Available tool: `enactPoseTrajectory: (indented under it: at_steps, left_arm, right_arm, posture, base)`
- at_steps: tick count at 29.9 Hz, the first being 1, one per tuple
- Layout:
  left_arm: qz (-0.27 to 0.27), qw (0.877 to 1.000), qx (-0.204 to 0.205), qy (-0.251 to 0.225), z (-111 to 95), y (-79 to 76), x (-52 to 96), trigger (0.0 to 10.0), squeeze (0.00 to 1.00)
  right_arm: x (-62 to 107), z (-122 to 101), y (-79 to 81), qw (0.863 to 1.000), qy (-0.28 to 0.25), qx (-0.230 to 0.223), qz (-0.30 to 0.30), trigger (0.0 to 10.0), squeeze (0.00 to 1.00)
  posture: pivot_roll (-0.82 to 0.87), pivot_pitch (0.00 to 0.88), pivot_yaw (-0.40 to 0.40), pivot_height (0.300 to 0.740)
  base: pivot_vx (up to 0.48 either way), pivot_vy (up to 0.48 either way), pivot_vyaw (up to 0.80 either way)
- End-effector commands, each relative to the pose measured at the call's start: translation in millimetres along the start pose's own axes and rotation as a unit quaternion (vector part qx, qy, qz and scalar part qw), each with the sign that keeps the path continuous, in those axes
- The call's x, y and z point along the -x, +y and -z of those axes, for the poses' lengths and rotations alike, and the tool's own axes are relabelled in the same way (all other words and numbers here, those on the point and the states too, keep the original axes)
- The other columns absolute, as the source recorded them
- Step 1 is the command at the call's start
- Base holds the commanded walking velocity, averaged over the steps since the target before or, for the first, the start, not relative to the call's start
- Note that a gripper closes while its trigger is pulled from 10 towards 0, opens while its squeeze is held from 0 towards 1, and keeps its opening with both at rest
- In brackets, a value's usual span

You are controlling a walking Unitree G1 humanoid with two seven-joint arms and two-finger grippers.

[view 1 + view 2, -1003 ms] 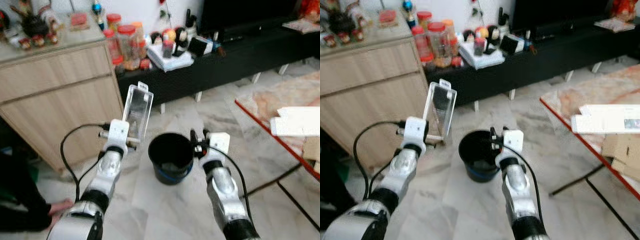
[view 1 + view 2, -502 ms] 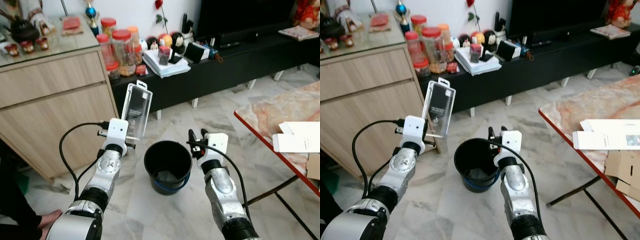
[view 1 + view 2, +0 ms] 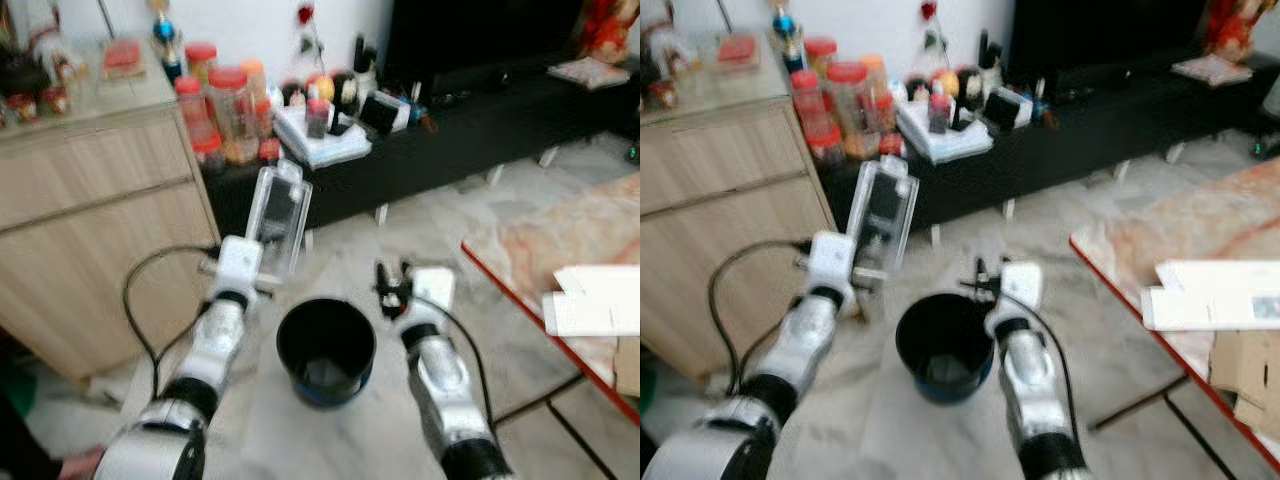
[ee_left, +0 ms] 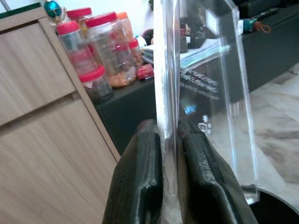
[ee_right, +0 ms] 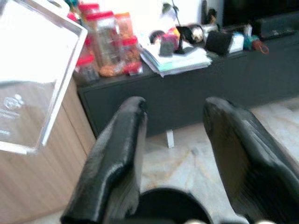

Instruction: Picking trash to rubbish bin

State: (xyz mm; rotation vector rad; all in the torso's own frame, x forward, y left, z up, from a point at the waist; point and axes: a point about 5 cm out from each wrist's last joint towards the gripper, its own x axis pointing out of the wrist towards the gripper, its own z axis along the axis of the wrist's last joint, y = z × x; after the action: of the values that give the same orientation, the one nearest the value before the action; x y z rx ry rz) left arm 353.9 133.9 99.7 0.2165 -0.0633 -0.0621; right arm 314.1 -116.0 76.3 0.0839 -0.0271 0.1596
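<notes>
Two grippers flank the bin [image 3: 326, 345]: the left gripper [image 4: 169, 186] pinches a clear plastic pack [image 3: 278, 218] upright, just above and left of the rim, while the right gripper [image 5: 180, 154] hangs with fingers spread, empty. Since half a second ago the view has blurred and the bin sits lower and nearer, so the robot looks to be closing in; the drop is not yet made.
</notes>
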Motion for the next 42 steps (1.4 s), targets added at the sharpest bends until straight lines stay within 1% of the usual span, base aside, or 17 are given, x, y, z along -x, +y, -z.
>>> enactPoseTrajectory:
  at_steps: [1, 27, 42]
  left_arm:
    - [0.01, 1.0, 0.007, -0.006, -3.7, -8.6, -1.2, 10.0, 0.0]
    - [0.017, 1.0, 0.005, -0.005, -1.9, -10.3, 0.2, 10.0, 0.0]
    - [0.016, 1.0, 0.007, -0.005, -2.4, -10.8, 0.1, 10.0, 0.0]
  right_arm:
    - [2.1, 1.6, -6.6, 1.0, 0.004, 0.002, 0.01, 10.0, 0.0]
    - [2.8, 4.2, -5.3, 1.0, 0.007, -0.001, 0.007, 10.0, 0.0]
    - [2.9, 5.0, -3.6, 1.0, 0.009, -0.003, 0.003, 10.0, 0.0]
  posture:
    - [0.14, 0.032, 0.038, 0.74]
    - [0.14, 0.006, 0.038, 0.74]
    - [0.14, 0.027, 0.036, 0.74]
  base:
    - [0.379, 0.0, 0.0]
    - [0.377, 0.0, 0.0]
    - [0.376, 0.0, 0.0]
